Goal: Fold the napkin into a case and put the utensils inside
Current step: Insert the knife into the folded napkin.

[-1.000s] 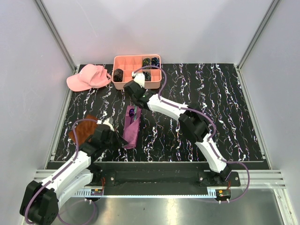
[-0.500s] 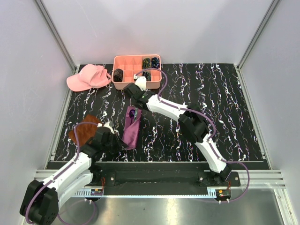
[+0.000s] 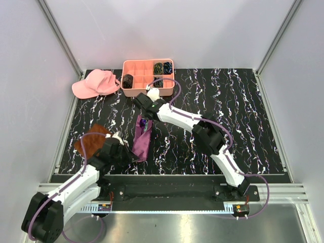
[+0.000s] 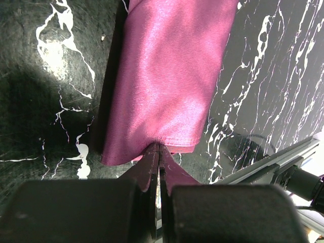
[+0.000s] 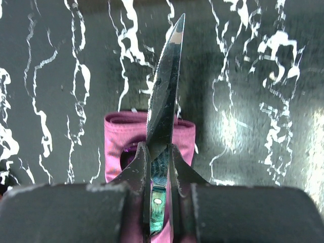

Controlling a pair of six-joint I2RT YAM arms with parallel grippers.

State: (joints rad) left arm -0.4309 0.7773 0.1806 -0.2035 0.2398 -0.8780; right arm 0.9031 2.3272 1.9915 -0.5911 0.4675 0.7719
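The magenta napkin (image 3: 141,142) lies folded into a narrow case on the black marbled table. My left gripper (image 3: 129,155) is shut on its near edge; in the left wrist view the closed tips (image 4: 159,148) pinch the hem of the napkin (image 4: 167,76). My right gripper (image 3: 144,111) is over the napkin's far open end, shut on a knife (image 5: 164,86). Its blade points away and its bluish-green handle (image 5: 158,215) reaches down over the napkin's opening (image 5: 117,139). A bluish utensil end (image 3: 143,122) shows at that opening. Other utensils are hidden.
A salmon compartment tray (image 3: 147,62) with dark coiled bundles stands at the back, just behind the right wrist. A pink cap (image 3: 96,83) lies at the back left. A rust-brown cloth (image 3: 91,143) lies left of the left gripper. The table's near edge is close in front of the napkin.
My right gripper has moved nearer and lower with the knife, toward the napkin's far opening. My left gripper has kept its hold on the near edge, shifting only slightly.
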